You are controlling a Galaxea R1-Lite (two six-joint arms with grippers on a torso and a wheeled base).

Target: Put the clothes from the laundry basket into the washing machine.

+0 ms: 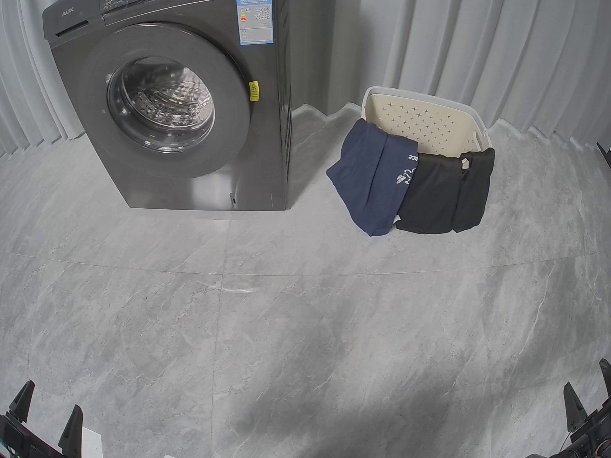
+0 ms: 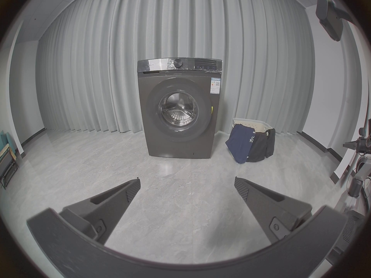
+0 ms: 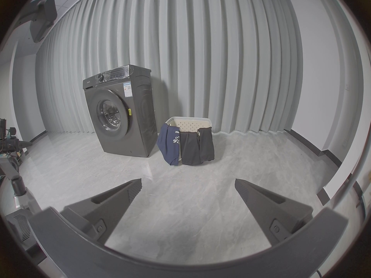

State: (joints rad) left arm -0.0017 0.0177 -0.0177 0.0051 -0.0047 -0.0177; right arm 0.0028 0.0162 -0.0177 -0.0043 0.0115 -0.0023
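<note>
The washing machine [image 1: 172, 97] stands on the floor [image 1: 305, 326] at left; the laundry basket [image 1: 420, 119] sits near its right side, clothes [image 1: 382, 173] draped over the basket's front rim

Everything is carried by a floor [image 1: 305, 338] of large grey, marble-patterned tiles crossed by thin joint lines. A dark grey washing machine [image 1: 184, 97] is set on it at the far left, its round front turned toward the near side. A cream laundry basket [image 1: 420, 119] is placed on the floor to the machine's right, near it but apart. A blue garment [image 1: 375, 173] and a black garment [image 1: 439, 192] are draped over the basket's near rim, hanging down to floor level; contact with the tiles cannot be made out.
</note>
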